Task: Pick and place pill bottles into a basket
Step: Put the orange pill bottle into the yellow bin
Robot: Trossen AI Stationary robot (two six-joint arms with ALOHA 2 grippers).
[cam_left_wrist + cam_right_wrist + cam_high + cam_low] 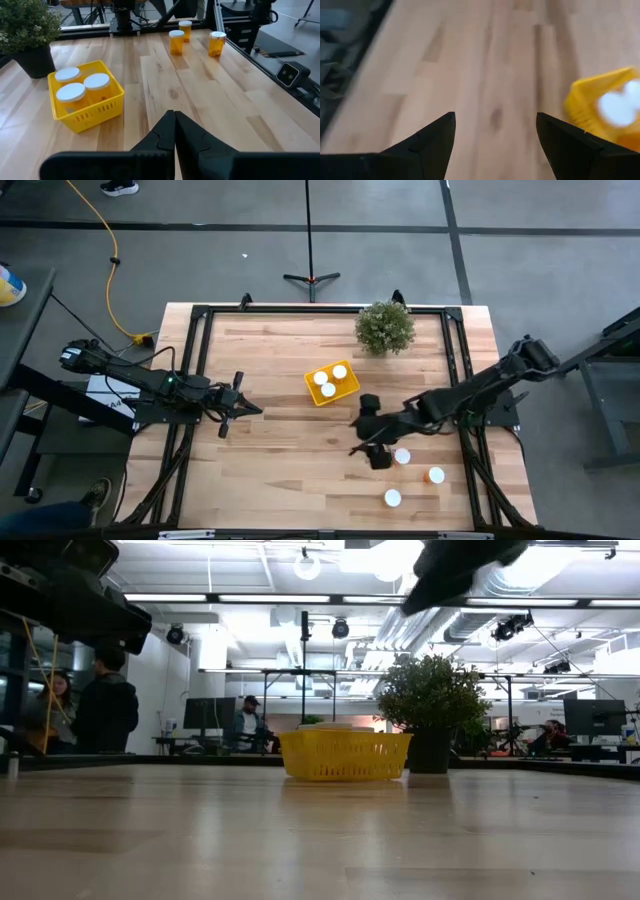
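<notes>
The yellow basket [331, 383] stands mid-table and holds three white-capped orange pill bottles [82, 85]. It also shows in the low view [345, 755] and at the edge of the right wrist view [605, 107]. Three more pill bottles stand upright on the table toward the near right: one [402, 456] next to the right arm, one [435, 475] and one [393, 498]. My right gripper [354, 436] [495, 116] is open and empty above bare table, between the basket and these bottles. My left gripper [250, 409] [174, 117] is shut and empty, left of the basket.
A bushy potted plant [385, 327] stands behind the basket near the far edge. A black frame [200, 315] runs along the table's far edge and sides. People show in the room behind the table in the low view [105, 700].
</notes>
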